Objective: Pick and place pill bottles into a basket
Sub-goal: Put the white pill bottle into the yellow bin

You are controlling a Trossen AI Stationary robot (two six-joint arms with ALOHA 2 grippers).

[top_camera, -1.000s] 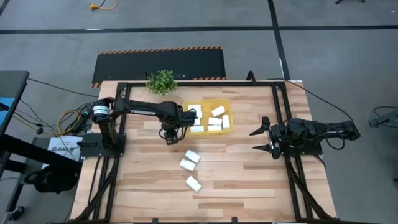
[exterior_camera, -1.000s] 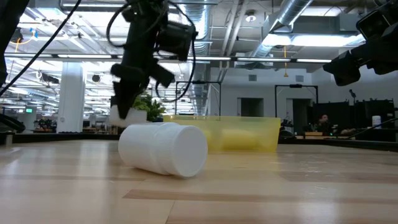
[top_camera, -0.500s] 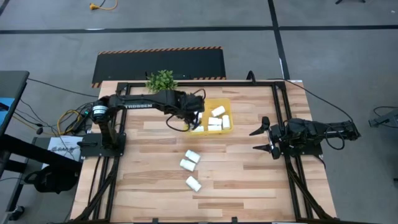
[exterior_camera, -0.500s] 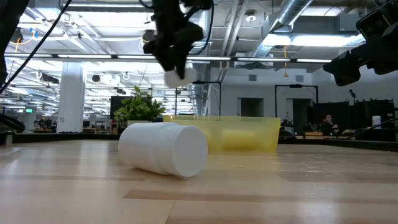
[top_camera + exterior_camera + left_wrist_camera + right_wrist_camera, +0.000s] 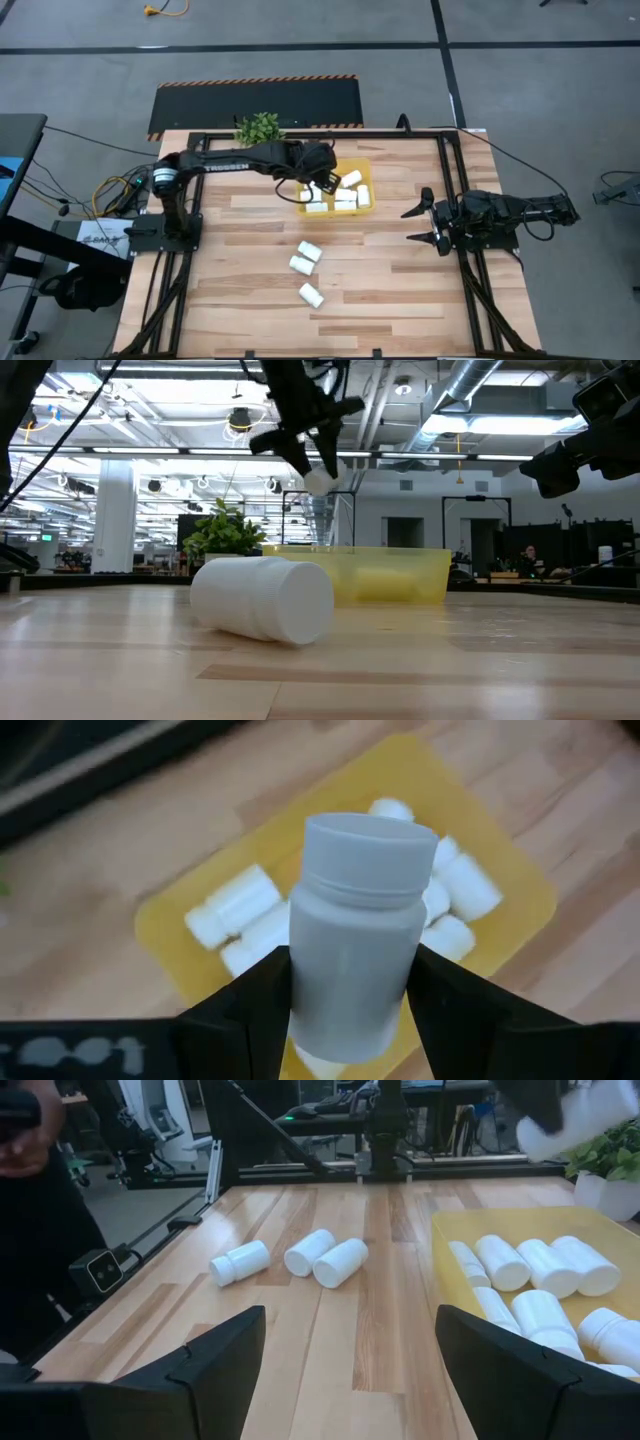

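My left tool (image 5: 350, 1020) is clamped on one pill bottle (image 5: 358, 920), holding it in the air above the yellow basket (image 5: 364, 163). The bottle's body and cap show past my fingers (image 5: 250, 1005); its base shows between them. From overhead my arm covers part of the basket's bottles, so I cannot count them. Three more bottles (image 5: 304, 265) lie loose on the surface (image 5: 390, 290). My right tool (image 5: 422, 224) waits at the right edge, fingers apart, holding nothing.
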